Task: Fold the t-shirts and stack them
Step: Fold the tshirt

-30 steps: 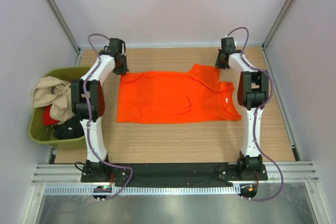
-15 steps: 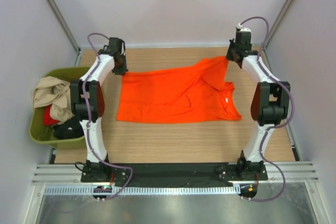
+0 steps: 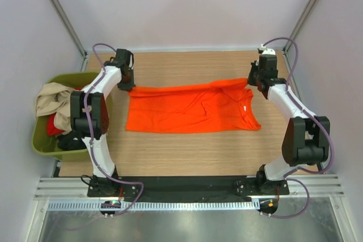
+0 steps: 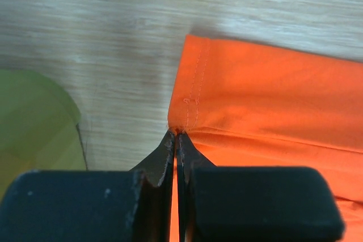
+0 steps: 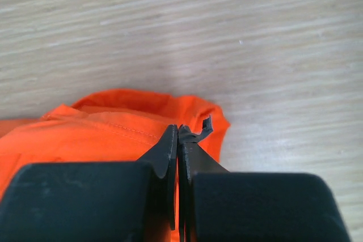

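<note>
My left pincer (image 4: 176, 135) is clamped tight on a hemmed corner of the orange t-shirt (image 3: 190, 109), its two jaws pressed together with only the cloth's edge between them. From above, this is the shirt's far left corner, close to the olive-green tub (image 3: 38, 140). My right pincer (image 5: 177, 133) is pinched just as tight on the same shirt at its far right corner, where a fold of orange cloth bunches to the left of the jaws and partly under them.

The shirt itself lies on the wooden bench (image 3: 187, 154) between my two arms, spread lengthwise from left to right. Its far edge runs almost straight from one pincer to the other. Its near edge lies flat on the wood, and the neck end with its small label points to my right. A few creases cross the middle of the cloth.

The tub sits on the bench's left side. Heaped in it are a beige t-shirt (image 3: 54, 101) on top, a red t-shirt (image 3: 54, 126) under it and a black t-shirt (image 3: 74, 140) at the near end
</note>
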You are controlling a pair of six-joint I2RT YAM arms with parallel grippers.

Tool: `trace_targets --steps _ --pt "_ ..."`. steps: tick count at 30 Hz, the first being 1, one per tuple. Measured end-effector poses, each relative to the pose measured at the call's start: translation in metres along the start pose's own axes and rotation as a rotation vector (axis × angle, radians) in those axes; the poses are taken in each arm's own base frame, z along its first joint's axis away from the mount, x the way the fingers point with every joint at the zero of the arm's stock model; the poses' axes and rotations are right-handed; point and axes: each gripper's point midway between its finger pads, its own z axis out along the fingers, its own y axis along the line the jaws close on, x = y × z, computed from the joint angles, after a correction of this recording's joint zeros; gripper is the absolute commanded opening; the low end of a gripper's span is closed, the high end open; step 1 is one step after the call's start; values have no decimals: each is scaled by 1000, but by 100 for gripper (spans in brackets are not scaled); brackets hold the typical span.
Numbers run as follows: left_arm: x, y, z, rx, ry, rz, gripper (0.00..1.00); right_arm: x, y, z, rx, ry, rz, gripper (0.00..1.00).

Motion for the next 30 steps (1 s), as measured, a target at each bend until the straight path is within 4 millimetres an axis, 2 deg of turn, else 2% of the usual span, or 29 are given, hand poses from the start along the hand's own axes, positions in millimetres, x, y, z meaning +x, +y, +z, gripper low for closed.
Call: trace_targets --steps 4,7,12,18,21,22,24,27,28,30 --pt "5 5 -4 -24 -1 7 2 17 -7 -22 16 12 18 1" --pt "11 6 -3 -38 8 17 3 30 -11 -31 30 30 42 1" --pt "23 6 1 -70 32 41 5 60 -15 -36 55 99 90 1" --pt "25 5 1 -85 33 53 8 100 -28 -42 134 193 137 1" --pt "30 5 2 -94 45 60 15 112 -32 -44 160 226 156 1" --pt "32 5 2 -99 50 63 22 114 -33 -45 167 231 160 4" --pt "38 7 2 -118 66 73 24 119 -34 -46 177 241 171 7" --pt "42 12 -1 -163 78 88 28 124 -35 -50 190 259 186 18" --pt "43 14 -2 -178 80 91 31 125 -36 -53 193 262 189 25" --pt "45 16 -5 -196 92 90 31 123 -37 -59 199 255 196 29"
